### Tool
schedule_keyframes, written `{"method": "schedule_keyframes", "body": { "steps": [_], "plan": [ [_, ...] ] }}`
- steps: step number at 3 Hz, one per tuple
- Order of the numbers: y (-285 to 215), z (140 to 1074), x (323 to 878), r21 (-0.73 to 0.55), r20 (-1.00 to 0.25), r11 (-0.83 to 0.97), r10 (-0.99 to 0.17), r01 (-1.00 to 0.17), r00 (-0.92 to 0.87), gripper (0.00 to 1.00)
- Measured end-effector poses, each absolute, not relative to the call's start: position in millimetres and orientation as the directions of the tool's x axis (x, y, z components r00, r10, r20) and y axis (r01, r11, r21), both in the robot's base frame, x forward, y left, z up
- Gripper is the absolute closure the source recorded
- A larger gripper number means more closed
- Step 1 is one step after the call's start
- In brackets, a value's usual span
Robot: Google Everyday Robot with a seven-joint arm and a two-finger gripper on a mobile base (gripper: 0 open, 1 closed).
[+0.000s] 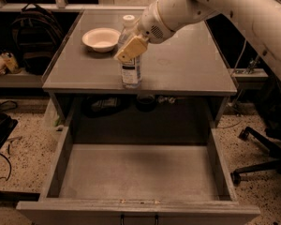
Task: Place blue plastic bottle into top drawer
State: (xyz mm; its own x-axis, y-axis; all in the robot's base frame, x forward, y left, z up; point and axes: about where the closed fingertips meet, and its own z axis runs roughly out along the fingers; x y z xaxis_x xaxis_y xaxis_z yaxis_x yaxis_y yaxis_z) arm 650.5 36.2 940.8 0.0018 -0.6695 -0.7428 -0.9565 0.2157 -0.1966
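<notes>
Standing upright on the grey tabletop [182, 64], close to its front edge and above the open drawer: blue plastic bottle [131, 75], white cap, labelled body. Gripper [131, 49]: set against the bottle's upper body, just below the cap; whether it is clamped on the bottle or merely beside it cannot be told from this view. Top drawer [139, 175]: pulled out, bottom bare. White bowl [101, 39]: behind and left of the bottle, near but apart. Hazards, as judged: contact high on a tall, narrow, light body could tip it forward off the edge if the hold is loose or off-centre; a thin plastic wall may buckle and slip under squeeze; too low a lift could catch the base on the table edge; release from height could send it bouncing or rolling against the drawer's low sides; a leftward swing could strike the bowl.
</notes>
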Motion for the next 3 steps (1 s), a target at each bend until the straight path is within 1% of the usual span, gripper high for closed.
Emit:
{"method": "schedule_keyframes", "body": {
  "steps": [2, 3],
  "plan": [
    [35, 947, 646, -0.202, -0.739, 0.204, -0.673, -0.958, 0.012, 0.89],
    [27, 967, 625, -0.205, -0.740, 0.188, -0.672, -0.960, 0.026, 1.00]
  ]
}}
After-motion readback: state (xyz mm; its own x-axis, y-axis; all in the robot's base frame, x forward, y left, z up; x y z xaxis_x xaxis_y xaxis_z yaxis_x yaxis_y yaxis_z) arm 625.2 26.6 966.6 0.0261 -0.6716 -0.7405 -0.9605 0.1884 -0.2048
